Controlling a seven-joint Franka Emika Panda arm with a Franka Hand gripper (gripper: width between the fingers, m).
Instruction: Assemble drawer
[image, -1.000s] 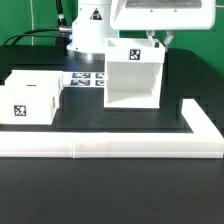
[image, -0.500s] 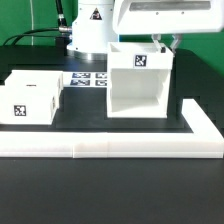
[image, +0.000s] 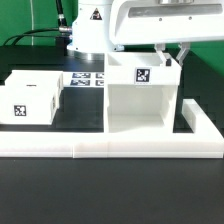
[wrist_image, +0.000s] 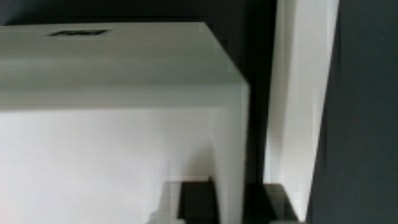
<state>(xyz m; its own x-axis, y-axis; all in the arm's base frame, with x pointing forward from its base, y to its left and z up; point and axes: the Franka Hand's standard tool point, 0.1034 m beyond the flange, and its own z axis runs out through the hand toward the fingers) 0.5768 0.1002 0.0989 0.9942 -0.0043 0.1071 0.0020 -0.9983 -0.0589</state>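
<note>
Okay: housing (image: 143, 100) against border wall (image: 60, 148); jaws at its top edge.

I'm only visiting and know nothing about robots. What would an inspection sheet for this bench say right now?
Surface: black table, edged at the front and the exterior view's right by a low white L-shaped wall; marker board lies flat at the back.
Job's things: large housing stands upright with its open side to the camera, close against the front wall; small trays sit together at the exterior view's left, apart from it.
Clutter: nothing seen.
Grippers: gripper is at the housing's top edge on the exterior view's right; I cannot tell whether the jaws are clamped.
Cables: black cables at the back left.
Surroundings: white robot base.
</note>
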